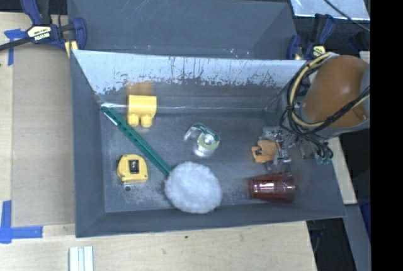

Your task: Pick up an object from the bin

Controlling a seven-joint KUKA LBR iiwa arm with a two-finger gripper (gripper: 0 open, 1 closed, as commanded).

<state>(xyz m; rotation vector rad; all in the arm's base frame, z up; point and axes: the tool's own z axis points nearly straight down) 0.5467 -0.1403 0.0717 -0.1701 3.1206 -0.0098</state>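
Observation:
My gripper [281, 149] is low in the bin's right part, below the arm's wrist. A small orange-brown thing [262, 151] lies right at its left side, touching or nearly touching it; whether it is gripped I cannot tell. Just below the gripper a dark red jar [272, 189] lies on its side near the bin's front right. A clear, silvery crumpled thing [202, 140] sits to the left of the gripper in the middle of the floor.
A white fluffy ball [192, 186] rests at the front middle. A green stick [135, 142] runs diagonally on the left, with a yellow block [141, 109] above it and a yellow tape measure [132, 169] below it.

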